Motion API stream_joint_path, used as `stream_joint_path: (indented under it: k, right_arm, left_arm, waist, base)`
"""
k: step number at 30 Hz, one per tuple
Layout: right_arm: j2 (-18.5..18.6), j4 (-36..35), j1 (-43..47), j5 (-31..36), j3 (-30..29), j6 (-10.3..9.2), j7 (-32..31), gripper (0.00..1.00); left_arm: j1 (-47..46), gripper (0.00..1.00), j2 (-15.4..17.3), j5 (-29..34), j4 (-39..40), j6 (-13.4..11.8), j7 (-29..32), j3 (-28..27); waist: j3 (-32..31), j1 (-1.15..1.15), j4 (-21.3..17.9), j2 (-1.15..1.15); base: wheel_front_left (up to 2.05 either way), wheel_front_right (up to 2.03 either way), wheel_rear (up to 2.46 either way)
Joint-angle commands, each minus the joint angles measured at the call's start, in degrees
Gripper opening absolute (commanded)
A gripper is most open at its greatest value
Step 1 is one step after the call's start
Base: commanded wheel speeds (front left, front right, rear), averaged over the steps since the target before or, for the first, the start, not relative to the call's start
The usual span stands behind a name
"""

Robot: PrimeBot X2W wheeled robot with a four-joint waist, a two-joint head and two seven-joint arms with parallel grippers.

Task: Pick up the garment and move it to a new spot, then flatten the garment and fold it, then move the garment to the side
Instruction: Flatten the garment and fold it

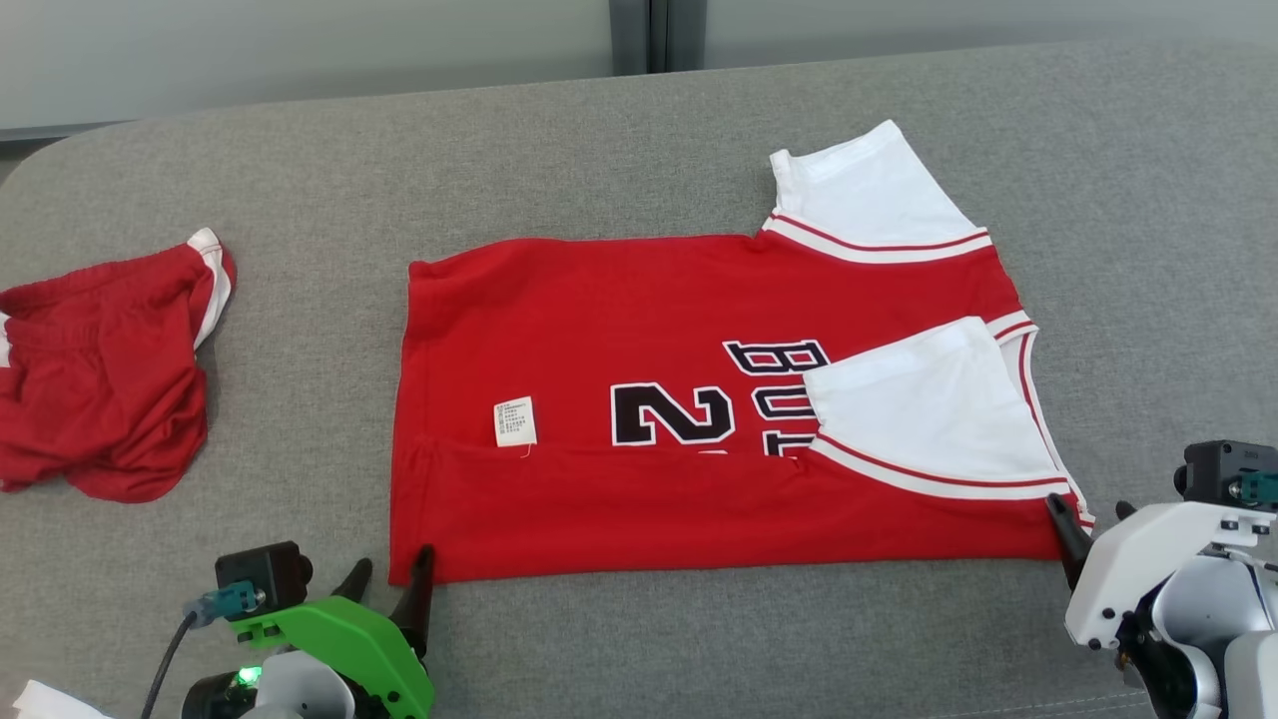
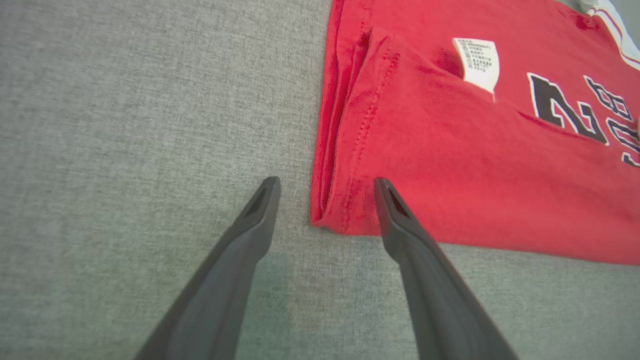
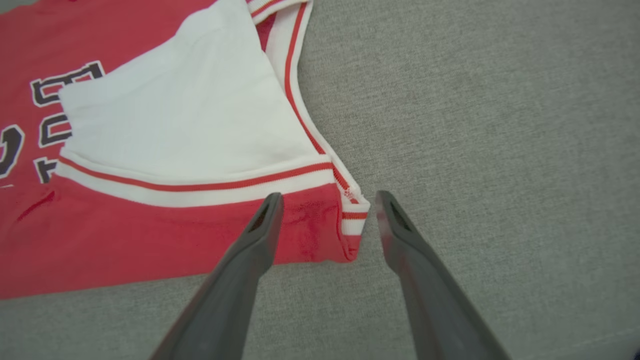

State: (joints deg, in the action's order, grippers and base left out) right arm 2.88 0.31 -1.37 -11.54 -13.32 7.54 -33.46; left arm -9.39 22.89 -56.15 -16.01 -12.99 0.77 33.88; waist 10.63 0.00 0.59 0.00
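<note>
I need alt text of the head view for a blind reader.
A red jersey lies partly folded on a grey surface, one white sleeve over its print. The left claw and right claw stand open at its near corners; red shorts lie crumpled at left.

The red jersey (image 1: pixel 599 320) is laid flat on the worktop (image 1: pixel 699 649) toward its near edge, the near side folded over and one white sleeve (image 1: pixel 929 409) tucked onto the black lettering (image 1: pixel 779 358).

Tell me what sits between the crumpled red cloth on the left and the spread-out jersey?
Nothing: in the head view, bare grey surface separates the crumpled red cloth and the jersey.
</note>
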Motion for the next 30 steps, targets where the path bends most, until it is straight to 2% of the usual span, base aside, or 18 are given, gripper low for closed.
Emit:
stream_joint_path:
  k: [1,5,11,16,22,26,30]
  right_arm:
    - [0.07,-0.63,-1.49,0.19,0.27,-0.10,0.44,1.00]
    - [0.20,-2.52,-5.87,1.61,1.27,-0.10,-0.23,1.00]
    - [4.44,-2.47,-17.31,1.42,5.36,-0.09,-3.75,1.00]
    - [8.31,3.75,-29.40,-0.94,10.56,-0.09,-5.18,1.00]
    - [10.67,11.88,-40.51,-3.40,16.52,-0.09,-3.23,1.00]
    - [11.84,15.80,-44.78,-4.33,19.15,-0.09,-1.44,1.00]
    - [12.86,18.49,-46.91,-4.98,20.25,-0.09,0.31,1.00]
  left_arm:
    - [0.17,1.00,0.99,-0.01,0.48,-0.55,0.27,-0.46]
    - [-2.89,1.00,2.30,-0.19,3.08,-1.64,1.99,-1.61]
    - [-12.51,1.00,3.89,0.34,3.35,-1.76,7.46,-2.37]
    - [-24.12,1.00,1.86,-0.12,-3.40,0.69,11.99,-2.10]
    - [-35.58,1.00,-0.17,1.33,-12.15,4.35,14.56,-0.78]
    - [-39.60,1.00,-1.05,2.10,-16.33,6.31,17.63,1.47]
    - [-41.36,1.00,-1.34,3.21,-19.15,7.04,20.19,3.53]
  waist:
    - [0.15,0.00,0.02,0.00]
    - [0.43,0.00,0.12,0.00]
    - [2.23,0.00,0.47,0.00]
    - [5.66,0.00,0.23,0.00]
    - [10.19,0.00,-0.96,0.00]
    - [11.98,0.00,-1.27,0.00]
    - [12.55,0.00,-1.06,0.00]
  base:
    - [0.00,0.00,0.00]
    - [0.00,0.00,0.00]
    - [0.00,0.00,0.00]
    - [0.00,0.00,0.00]
    - [0.00,0.00,0.00]
    - [0.00,0.00,0.00]
    - [0.00,0.00,0.00]
